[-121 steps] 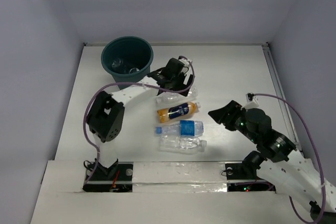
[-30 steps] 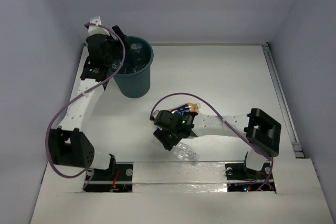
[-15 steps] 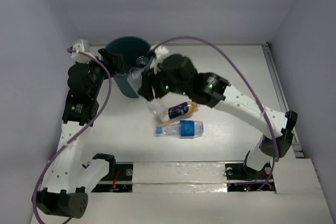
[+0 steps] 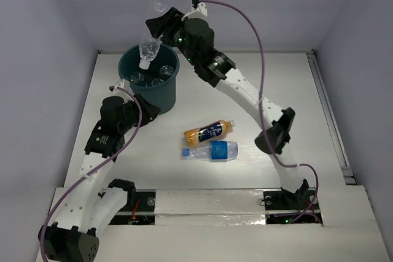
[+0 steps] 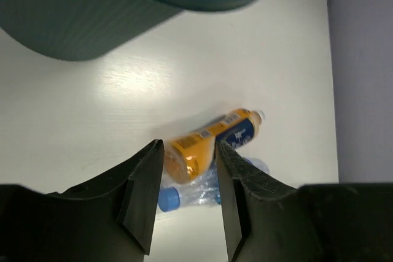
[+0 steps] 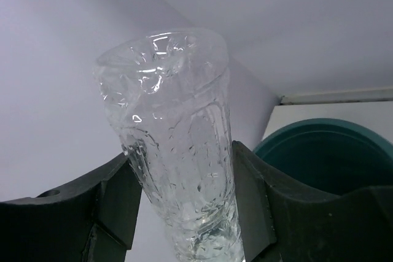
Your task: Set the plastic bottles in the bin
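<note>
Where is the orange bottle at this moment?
In the top view, the orange bottle lies on its side near the middle of the table, right of the bin and just beyond the blue-labelled bottle.

Bin (image 4: 161, 97) mouth: blocked from above by right gripper (image 4: 155, 27) clamping a clear bottle (image 4: 146, 50) (neck down). Left gripper (image 4: 147, 112): just beside the bin wall, jaws apart, facing the orange bottle (image 4: 209, 131), with bare tabletop (image 4: 166, 145) between. Blue-label bottle (image 4: 212, 151) lies just beside it, nearer side. The right arm's links cross overhead on their right.
</note>
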